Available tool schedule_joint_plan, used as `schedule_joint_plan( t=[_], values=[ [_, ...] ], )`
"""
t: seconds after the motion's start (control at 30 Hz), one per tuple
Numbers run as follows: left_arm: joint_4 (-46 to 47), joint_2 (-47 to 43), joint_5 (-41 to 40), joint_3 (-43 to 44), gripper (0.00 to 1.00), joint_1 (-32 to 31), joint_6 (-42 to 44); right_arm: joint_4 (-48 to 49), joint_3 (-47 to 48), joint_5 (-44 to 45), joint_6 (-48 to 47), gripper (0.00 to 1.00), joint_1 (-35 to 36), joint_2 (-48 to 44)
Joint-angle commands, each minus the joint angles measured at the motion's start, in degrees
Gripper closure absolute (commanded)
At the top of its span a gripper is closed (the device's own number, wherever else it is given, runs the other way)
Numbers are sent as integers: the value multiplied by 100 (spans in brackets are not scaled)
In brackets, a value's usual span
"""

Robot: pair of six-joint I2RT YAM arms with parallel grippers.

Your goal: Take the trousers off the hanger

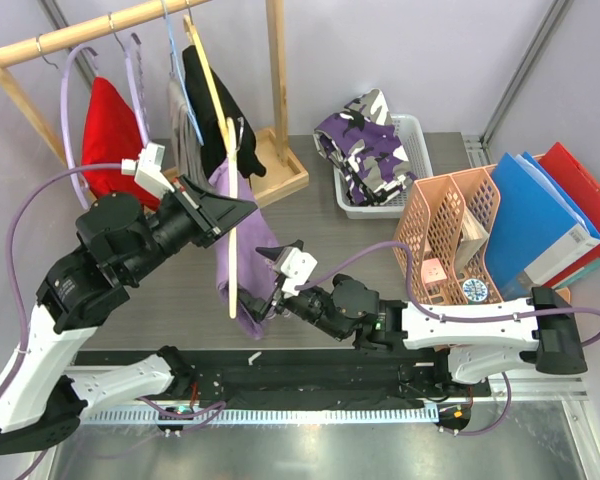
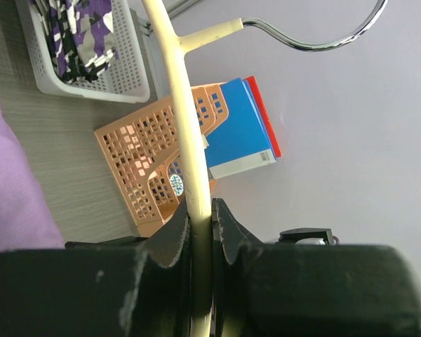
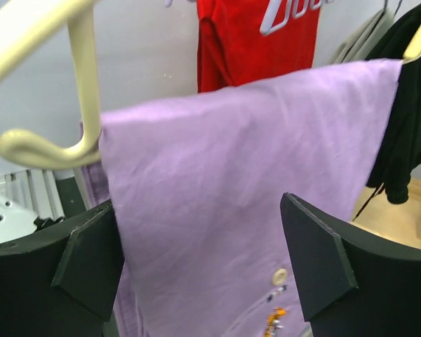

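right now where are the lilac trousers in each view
Top external: the lilac trousers hang centre-left, draped over the cream hanger between the two arms.
Left wrist: only a lilac strip at the left edge.
Right wrist: they fill the middle of the picture.
Shared landmark: the cream hanger, running up the centre in the left wrist view and at upper left in the right wrist view.

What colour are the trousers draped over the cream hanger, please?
Plain lilac trousers, clearest in the right wrist view.
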Motion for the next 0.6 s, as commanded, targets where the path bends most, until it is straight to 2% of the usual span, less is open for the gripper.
schedule_joint_plan(
  t=[0.0, 0.23, 0.27, 0.47, 0.57],
  values=[
    [957, -243, -328, 232, 100, 60, 333, 291, 376, 275, -255, 13, 29, -184],
    [896, -287, -301, 285, 100, 51, 325, -26, 420, 214, -396, 20, -23, -395],
    [869, -279, -293, 311, 100, 51, 333, -200, 429, -91, -352, 20, -76, -430],
    [825, -270, -257, 382, 100, 60, 334, -737, 534, -647, -115, 14, -190, -729],
    [825, -261, -187, 382, 100, 60, 281, -800, 543, -509, -27, 14, -269, -756]
  ],
)
